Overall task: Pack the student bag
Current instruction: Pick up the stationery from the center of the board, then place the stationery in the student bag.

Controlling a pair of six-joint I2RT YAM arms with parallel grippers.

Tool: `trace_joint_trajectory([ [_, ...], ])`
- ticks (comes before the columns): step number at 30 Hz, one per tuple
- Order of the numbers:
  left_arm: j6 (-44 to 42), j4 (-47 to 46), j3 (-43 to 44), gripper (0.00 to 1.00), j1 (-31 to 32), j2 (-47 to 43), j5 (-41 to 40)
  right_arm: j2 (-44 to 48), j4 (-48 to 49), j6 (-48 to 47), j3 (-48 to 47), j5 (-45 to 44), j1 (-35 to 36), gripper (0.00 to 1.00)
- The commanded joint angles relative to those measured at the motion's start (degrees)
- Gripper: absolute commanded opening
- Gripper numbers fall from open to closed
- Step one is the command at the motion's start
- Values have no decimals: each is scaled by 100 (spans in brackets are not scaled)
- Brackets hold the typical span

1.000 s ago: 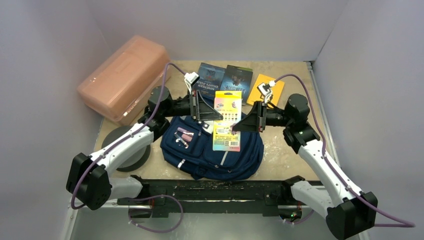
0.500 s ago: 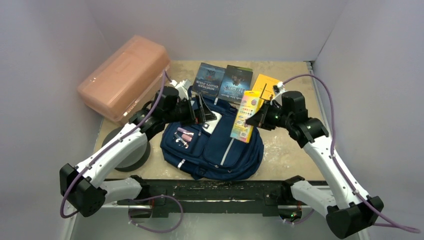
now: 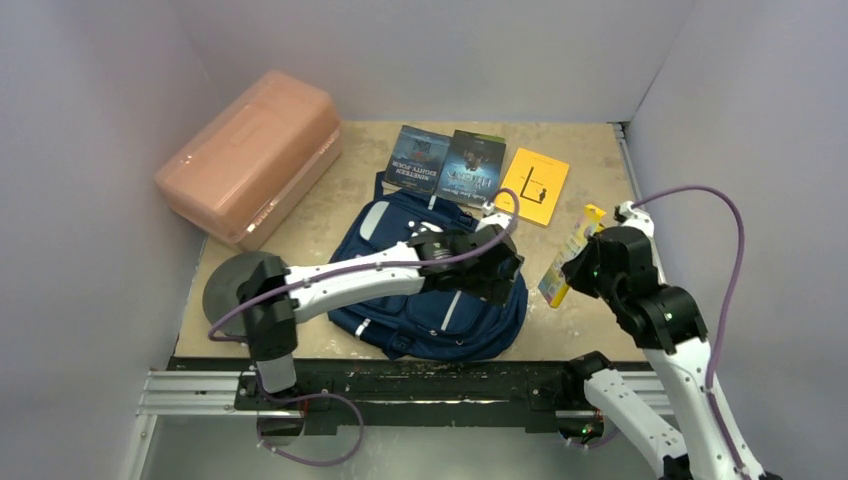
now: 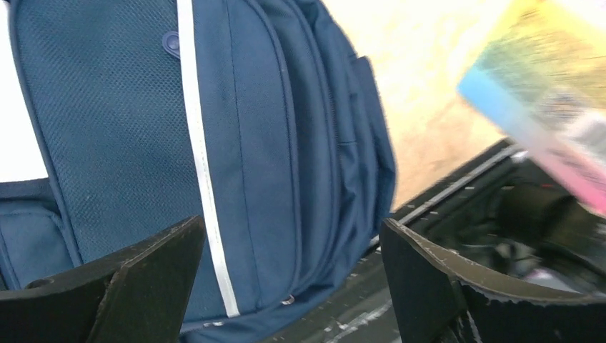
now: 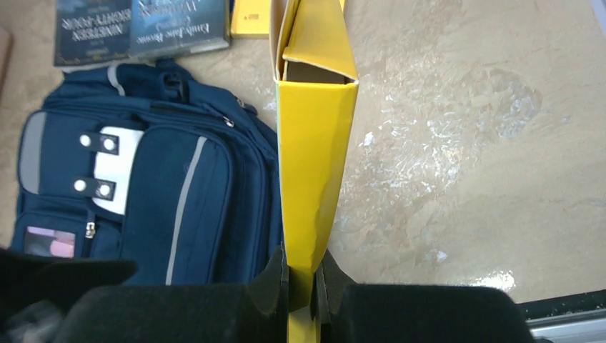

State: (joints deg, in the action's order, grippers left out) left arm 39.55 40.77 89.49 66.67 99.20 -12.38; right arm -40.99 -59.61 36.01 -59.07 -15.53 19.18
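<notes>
Far-left corner of the table (image 3: 350, 200) has the pink box (image 3: 250, 155) sitting at an angle. Closer to the near-left corner there's a grey disc (image 3: 222, 280), partly under the left arm (image 3: 350, 278). That arm stretches rightwards across the bag (image 3: 385, 228), which lies flat in the middle of the table, a bit closer to the near edge, with its top end pointing at the far edge. The white patch (image 5: 107, 168) with the dots faces up. The left gripper (image 4: 291, 229) hangs over the bag's right side with its jaws gaping wide and nothing between them, just navy fabric and a grey stripe (image 4: 204, 179) below. Along the far edge, just past the bag's top, two dark books (image 3: 421, 158) lie side by side, and a yellow book (image 3: 535, 186) sits right next to them. Then, right of the bag, the right gripper (image 5: 300, 275) has its jaws squeezed narrow on a colourful pack (image 3: 568, 250). From the wrist view it's clamped on the pack's thin yellow edge. The pack sticks out toward the far edge, and its end flap is ajar. It sits over bare table between the bag and the right edge, tilted, and honestly I can't tell if its low end is touching the table or not.
</notes>
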Motion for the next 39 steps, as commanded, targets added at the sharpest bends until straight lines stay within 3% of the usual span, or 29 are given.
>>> trace_joint_trajectory([
  [1, -467, 720, 648, 90, 198, 610, -827, 553, -57, 218, -161, -219, -2, 0],
  [5, -559, 813, 1023, 78, 253, 1191, -824, 612, 1, 89, -95, 128, 5, 0],
  [9, -536, 1182, 1367, 59, 267, 1596, -940, 605, 87, 18, 86, 482, 3, 0],
  [14, -675, 1474, 1475, 31, 231, 1521, -1635, 551, 371, -57, 436, 1410, 2, 0],
  [21, -970, 1543, 1570, 23, 109, 1602, -1442, 515, 591, -26, 745, 1971, 6, 0],
  [24, -935, 1515, 1528, 0, 105, 1507, -1399, 486, 759, 124, 862, 2439, 4, 0],
  [31, -838, 1410, 1242, 0, 101, 594, -2116, 382, 2716, 1511, 2270, 4694, 2, 0],
  [34, -887, 1096, 964, 0, 77, 154, -1965, 288, 4013, 2262, 2877, 5120, 7, 0],
  [39, -870, 896, 817, 0, 22, -82, -1314, -227, 5315, 2969, 3384, 5482, 0, 0],
])
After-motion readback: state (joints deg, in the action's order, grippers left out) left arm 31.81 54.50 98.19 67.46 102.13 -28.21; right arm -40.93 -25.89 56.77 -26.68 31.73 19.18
